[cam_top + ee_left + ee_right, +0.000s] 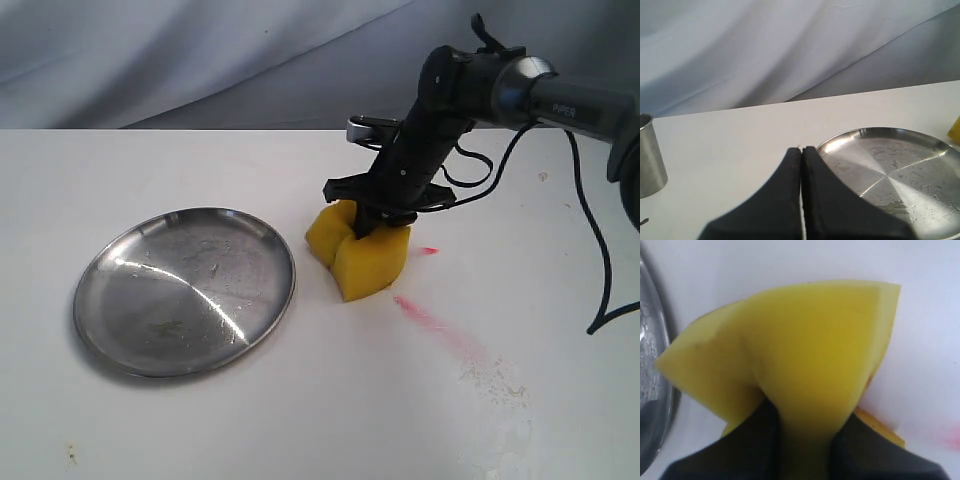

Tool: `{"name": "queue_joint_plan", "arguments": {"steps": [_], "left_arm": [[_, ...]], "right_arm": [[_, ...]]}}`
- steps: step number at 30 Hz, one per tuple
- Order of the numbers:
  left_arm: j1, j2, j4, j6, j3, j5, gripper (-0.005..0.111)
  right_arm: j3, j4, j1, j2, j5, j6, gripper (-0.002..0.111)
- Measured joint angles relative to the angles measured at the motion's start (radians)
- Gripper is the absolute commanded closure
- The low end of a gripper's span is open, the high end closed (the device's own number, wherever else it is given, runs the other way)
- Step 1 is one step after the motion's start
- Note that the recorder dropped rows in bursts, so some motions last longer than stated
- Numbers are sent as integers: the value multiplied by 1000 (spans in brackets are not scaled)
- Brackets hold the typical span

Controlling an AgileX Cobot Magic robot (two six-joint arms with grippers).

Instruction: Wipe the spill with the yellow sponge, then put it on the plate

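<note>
The yellow sponge [358, 255] rests on the white table just right of the plate [184, 290], pinched into a fold. My right gripper [378, 222] is shut on the sponge from above; up close the foam [800, 360] bulges between the dark fingers [755, 445]. The steel plate [895, 170] lies flat with nothing on it, and its rim [652, 370] shows beside the sponge. My left gripper [801, 152] is shut on nothing, held well above the table. The tan spill shows faintly on the table, below and right of the sponge.
Thin red-pink streaks [440, 325] run across the table to the right of the sponge, with a short mark [428, 250] beside it. A steel cup [649, 155] stands off to one side in the left wrist view. Grey cloth backs the table.
</note>
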Motion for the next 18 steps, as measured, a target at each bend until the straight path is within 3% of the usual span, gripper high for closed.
{"name": "queue_joint_plan", "arguments": {"steps": [9,18], "left_arm": [[0,0,0,0,0,0,107],[0,0,0,0,0,0,107]], "right_arm": [[25,-27,28,0,52,-9,108],[333,-45,41,-162,-100,-22,108]]}}
